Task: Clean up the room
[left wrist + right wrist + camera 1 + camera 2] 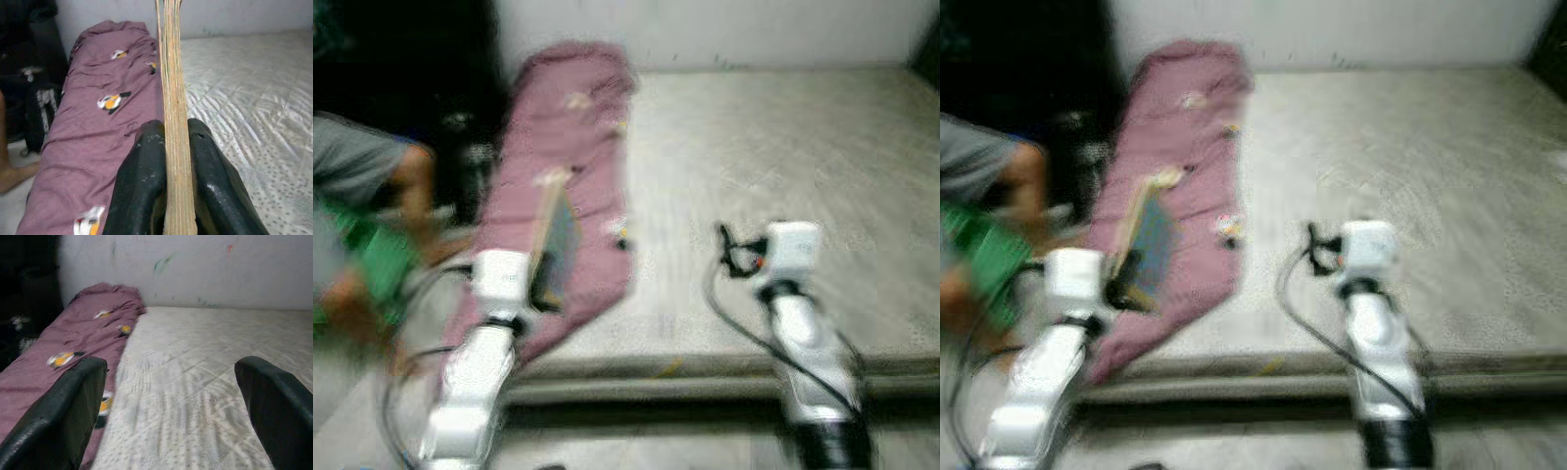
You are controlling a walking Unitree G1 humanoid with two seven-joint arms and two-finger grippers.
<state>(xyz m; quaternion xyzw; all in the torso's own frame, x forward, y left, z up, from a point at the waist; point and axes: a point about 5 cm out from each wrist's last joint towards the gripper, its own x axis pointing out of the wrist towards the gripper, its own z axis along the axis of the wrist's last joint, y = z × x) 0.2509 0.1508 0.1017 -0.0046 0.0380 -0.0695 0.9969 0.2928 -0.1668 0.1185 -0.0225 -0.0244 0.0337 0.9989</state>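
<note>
Left hand (178,196) is clamped on the edge of a thin book (171,98), held upright over the purple blanket (102,112) along the mattress (783,157) side. Right hand (171,406) hangs open over bare mattress (holding nothing). I'd keep the grip firm and the book vertical while carrying it off, steering wide of the person (362,196) on the left.

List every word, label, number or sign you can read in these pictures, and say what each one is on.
None can be read.
The book clamped in the left tool is seen edge-on in the wrist view, and its cover is too blurred in the head views to read.
The purple blanket carries only small bird-like pictures, no lettering.
The wall has coloured scribbles, not letters.
The right tool, open over the mattress, bears no label.
</note>
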